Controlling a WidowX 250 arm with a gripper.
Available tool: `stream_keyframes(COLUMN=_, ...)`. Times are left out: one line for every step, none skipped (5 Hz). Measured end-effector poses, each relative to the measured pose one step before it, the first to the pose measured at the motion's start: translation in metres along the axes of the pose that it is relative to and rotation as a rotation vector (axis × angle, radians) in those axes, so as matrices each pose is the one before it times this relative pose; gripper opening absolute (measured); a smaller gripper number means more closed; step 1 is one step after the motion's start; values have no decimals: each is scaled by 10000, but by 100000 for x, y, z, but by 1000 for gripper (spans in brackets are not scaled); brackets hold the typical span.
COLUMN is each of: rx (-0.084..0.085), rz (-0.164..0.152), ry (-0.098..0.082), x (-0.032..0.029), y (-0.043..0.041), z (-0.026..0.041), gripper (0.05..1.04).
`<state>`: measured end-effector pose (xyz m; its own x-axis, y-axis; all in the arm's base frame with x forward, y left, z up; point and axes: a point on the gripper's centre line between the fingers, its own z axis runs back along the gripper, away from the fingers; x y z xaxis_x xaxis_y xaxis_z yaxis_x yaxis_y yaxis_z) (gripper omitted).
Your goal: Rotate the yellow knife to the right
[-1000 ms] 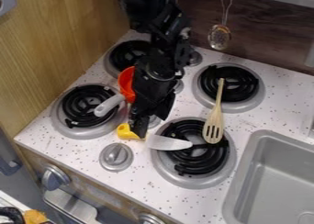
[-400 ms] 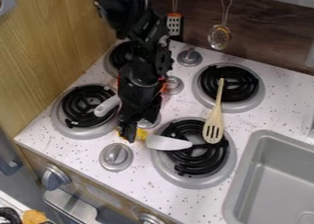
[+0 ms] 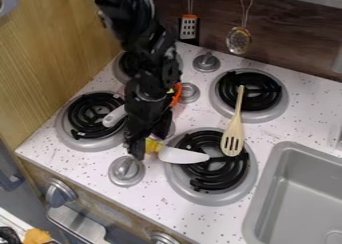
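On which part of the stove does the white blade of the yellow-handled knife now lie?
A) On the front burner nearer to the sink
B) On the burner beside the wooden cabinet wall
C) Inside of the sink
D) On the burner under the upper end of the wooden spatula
A: the blade of the knife reaches over the black coil of the front burner nearer to the sink.

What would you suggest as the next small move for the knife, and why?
I would probably ease the gripper slightly toward the blade, to line up with the yellow handle before turning the knife. The gripper hides the handle's far end, while the part nearest the blade shows beside it; whether they touch is unclear. The blade's tip reaches over the burner coil, so a gentle move seems wise.
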<state>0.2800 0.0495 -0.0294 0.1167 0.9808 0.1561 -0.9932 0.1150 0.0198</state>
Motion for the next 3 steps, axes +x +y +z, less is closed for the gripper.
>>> stream_keyframes(rx=-88, rz=-67, ry=69, x=-14, y=-68, z=-411, gripper=938)
stream_keyframes(rx=73, rz=183, ry=69, x=-160, y=97, z=-340, gripper=677)
stream_keyframes(rx=-126, rz=172, ry=107, x=-238, y=-55, z=-274, gripper=390)
